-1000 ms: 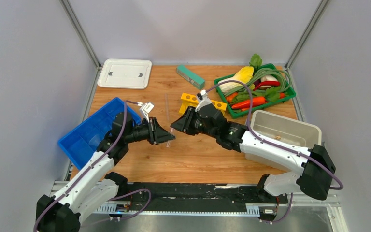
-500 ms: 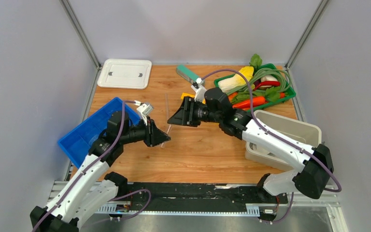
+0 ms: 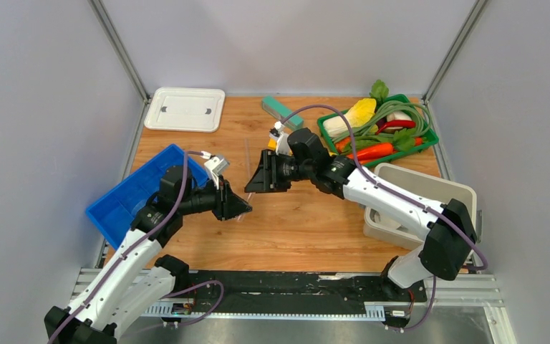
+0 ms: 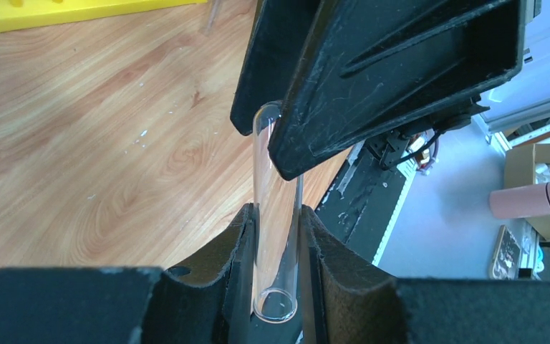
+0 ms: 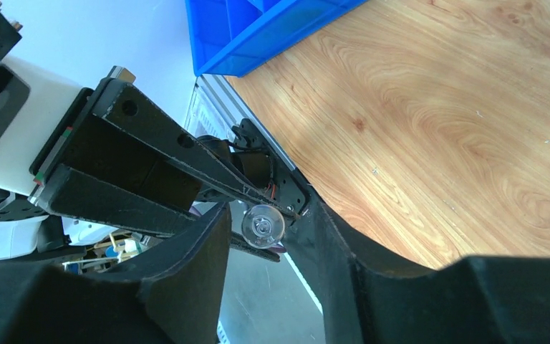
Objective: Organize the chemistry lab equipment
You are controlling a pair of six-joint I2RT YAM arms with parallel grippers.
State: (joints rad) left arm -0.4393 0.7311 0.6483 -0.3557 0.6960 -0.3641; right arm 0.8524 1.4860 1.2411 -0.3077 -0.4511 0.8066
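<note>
My left gripper (image 3: pixel 240 208) is shut on a clear glass test tube (image 4: pixel 273 168), its open mouth low between the pads in the left wrist view. The tube points at my right gripper (image 3: pixel 253 182), which is open. In the right wrist view the tube's rounded end (image 5: pixel 261 223) sits between the right fingers with a small gap on each side. Both grippers meet above the table's middle. The yellow holed rack (image 4: pixel 79 11) stands behind; the right arm covers most of it in the top view (image 3: pixel 273 145). A thin glass tube (image 3: pixel 246 154) lies on the wood.
A blue bin (image 3: pixel 125 197) sits at the left behind the left arm. A white lid (image 3: pixel 185 109) lies at the back left, a teal block (image 3: pixel 281 110) at the back middle. The green basket of toy vegetables (image 3: pixel 430 137) and a beige tub (image 3: pixel 458 192) are at the right.
My right gripper has turned, closing in on the tube's far end and covering more of the yellow rack. The left gripper drew slightly left, still holding the tube.
</note>
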